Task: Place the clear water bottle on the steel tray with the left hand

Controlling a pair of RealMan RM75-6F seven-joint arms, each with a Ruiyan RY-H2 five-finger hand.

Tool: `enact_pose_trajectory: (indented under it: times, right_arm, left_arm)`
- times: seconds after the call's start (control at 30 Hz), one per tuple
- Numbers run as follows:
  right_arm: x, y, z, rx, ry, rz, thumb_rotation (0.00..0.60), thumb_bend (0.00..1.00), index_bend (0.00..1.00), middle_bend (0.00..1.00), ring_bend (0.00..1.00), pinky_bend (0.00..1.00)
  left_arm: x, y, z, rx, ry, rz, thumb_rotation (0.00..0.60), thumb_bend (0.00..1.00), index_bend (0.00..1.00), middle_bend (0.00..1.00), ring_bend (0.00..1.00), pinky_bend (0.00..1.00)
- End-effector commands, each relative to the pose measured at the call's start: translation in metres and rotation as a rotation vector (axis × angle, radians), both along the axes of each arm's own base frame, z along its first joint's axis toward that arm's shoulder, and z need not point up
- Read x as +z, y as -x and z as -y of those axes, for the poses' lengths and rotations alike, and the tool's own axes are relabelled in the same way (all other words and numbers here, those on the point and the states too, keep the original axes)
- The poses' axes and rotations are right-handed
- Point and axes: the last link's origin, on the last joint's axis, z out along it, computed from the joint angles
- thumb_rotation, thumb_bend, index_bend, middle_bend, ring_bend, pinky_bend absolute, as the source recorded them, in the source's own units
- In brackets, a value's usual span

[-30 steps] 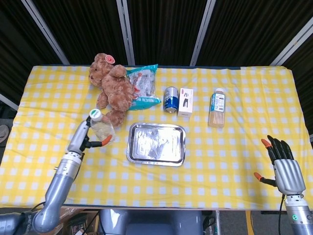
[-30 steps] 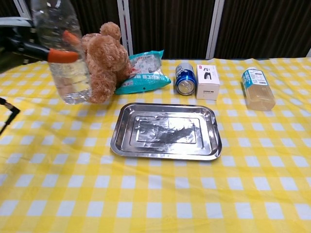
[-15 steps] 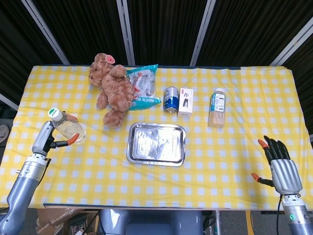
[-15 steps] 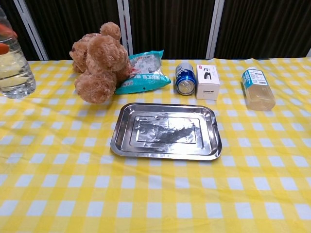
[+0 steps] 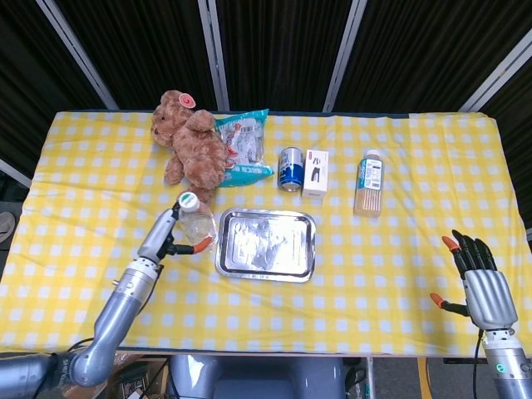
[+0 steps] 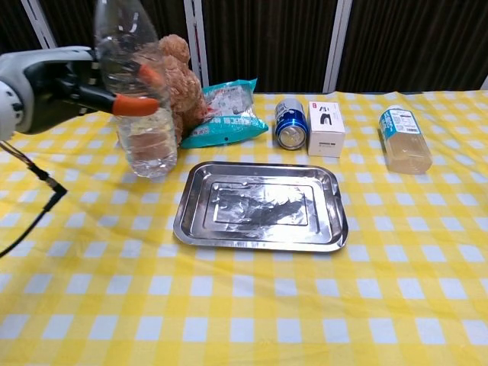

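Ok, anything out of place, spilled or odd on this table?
Nothing spilled. The teddy bear lies slumped against the snack bag, and the left hand holds the clear water bottle beside the steel tray, not over it.

- You have a teddy bear (image 5: 189, 143) against a snack bag (image 5: 244, 146).
- Your blue can (image 5: 289, 169) touches a white box (image 5: 315, 173).
- A labelled bottle (image 5: 369, 182) lies apart on the checked cloth (image 5: 399, 249).

No legible text (labels too small)
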Motion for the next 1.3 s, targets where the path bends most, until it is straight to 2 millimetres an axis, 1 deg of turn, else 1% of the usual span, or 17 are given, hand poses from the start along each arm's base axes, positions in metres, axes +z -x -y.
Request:
enact_pose_trajectory:
  times: [0.03,0.1,0.17,0.23,0.3,0.5,0.97,1.3]
  right_arm:
    - [0.001,0.0,0.0,0.001,0.0,0.001,0.6,0.05,0.1,0.0,0.0,0.0]
    - [0.0,0.001,0.0,-0.001,-0.004,0.002,0.6,0.05,0.1,0.0,0.0,0.0]
    - [-0.001,0.0,0.0,0.0,-0.007,0.002,0.6,0.05,0.1,0.0,0.0,0.0]
    - [-0.002,0.0,0.0,0.0,-0.009,0.002,0.6,0.05,0.1,0.0,0.0,0.0]
    - [-0.002,0.0,0.001,0.001,-0.01,-0.005,0.6,0.05,0.1,0.0,0.0,0.0]
    - [-0.002,0.003,0.003,-0.012,-0.01,-0.002,0.6,0.05,0.1,0.0,0.0,0.0]
    - [-0.001,0.003,0.002,-0.008,-0.01,0.004,0.6,0.05,0.1,0.0,0.0,0.0]
    - [0.002,0.003,0.002,-0.008,-0.003,0.011,0.6,0.05,0.1,0.0,0.0,0.0]
  left_arm:
    - [-0.023,-0.023,-0.008,-0.009,-0.041,-0.042,0.6,0.45,0.52,0.5,0.05,0.05]
    - [-0.036,-0.033,-0.01,-0.005,-0.039,-0.034,0.6,0.45,0.52,0.5,0.05,0.05]
    - [-0.045,-0.038,-0.011,-0.012,-0.041,-0.055,0.6,0.45,0.52,0.5,0.05,0.05]
    - [-0.057,-0.043,-0.012,-0.012,-0.036,-0.072,0.6,0.45,0.52,0.5,0.05,0.05]
    - [-0.066,-0.049,-0.013,-0.002,-0.029,-0.062,0.6,0.45,0.53,0.5,0.05,0.05]
    - [-0.083,-0.058,-0.015,-0.008,-0.015,-0.051,0.6,0.45,0.53,0.5,0.05,0.05]
    - [-0.111,-0.053,-0.018,0.006,0.025,-0.063,0.6,0.45,0.53,0.5,0.05,0.05]
    - [-0.126,-0.046,-0.021,0.019,0.057,-0.062,0.6,0.45,0.53,0.49,0.05,0.05]
